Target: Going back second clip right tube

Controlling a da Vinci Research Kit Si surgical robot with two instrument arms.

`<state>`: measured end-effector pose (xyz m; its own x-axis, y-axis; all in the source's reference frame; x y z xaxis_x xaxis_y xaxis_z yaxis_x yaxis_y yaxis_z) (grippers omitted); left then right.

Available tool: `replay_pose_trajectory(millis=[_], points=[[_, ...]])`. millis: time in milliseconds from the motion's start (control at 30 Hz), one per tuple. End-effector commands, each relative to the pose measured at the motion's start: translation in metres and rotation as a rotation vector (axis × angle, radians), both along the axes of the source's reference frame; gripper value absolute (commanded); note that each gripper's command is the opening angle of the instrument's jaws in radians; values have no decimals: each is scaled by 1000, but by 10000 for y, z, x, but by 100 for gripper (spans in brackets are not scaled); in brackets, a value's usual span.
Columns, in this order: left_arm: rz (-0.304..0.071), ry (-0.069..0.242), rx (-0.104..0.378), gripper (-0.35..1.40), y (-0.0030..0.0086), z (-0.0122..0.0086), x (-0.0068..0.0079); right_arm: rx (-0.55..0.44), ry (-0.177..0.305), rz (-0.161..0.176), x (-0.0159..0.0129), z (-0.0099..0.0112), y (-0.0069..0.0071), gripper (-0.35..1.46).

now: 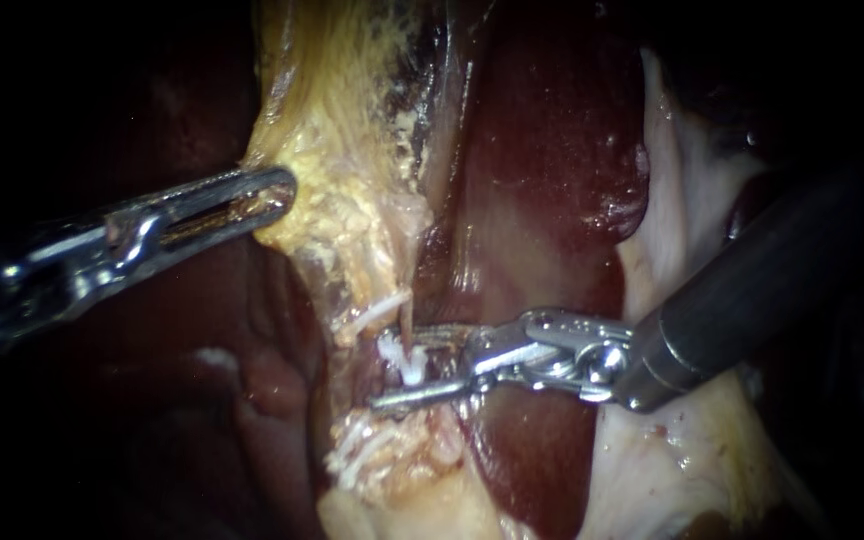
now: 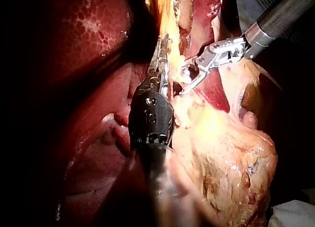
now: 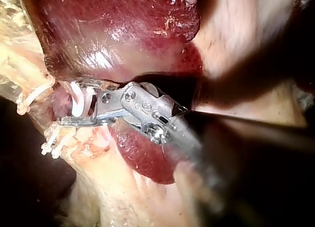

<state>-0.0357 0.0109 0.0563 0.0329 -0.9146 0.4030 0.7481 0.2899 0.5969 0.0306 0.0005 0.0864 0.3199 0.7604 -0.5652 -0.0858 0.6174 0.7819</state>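
Instruments, two. Left slender steel instrument (image 1: 270, 195): jaws pressed together, pinching pale yellow fatty tissue (image 1: 342, 150), far left. Right dark-shafted instrument (image 1: 402, 368): jaws spread, straddling one thin pinkish tube (image 1: 407, 322) that bears two small white clips (image 1: 399, 358), near centre. Dark red liver (image 1: 542, 150): one, near centre.

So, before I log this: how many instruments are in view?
2. The left instrument grips yellow tissue; the right instrument holds open jaws around two white clips lower down. No others show.
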Motion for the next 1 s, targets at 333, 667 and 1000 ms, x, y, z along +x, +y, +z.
replay_pose_trajectory(millis=[333, 667, 1000], points=[[-15, 10, -8, -35, 6, -8, 12, 14, 16, 12, -9, -14, 14, 60], [-23, 15, -11, -35, 2, -16, 14, 32, 23, 14, -31, -34, 32, 60], [-24, 16, -11, -35, 4, -15, 17, -9, 60, -39, -45, -77, 24, 60]])
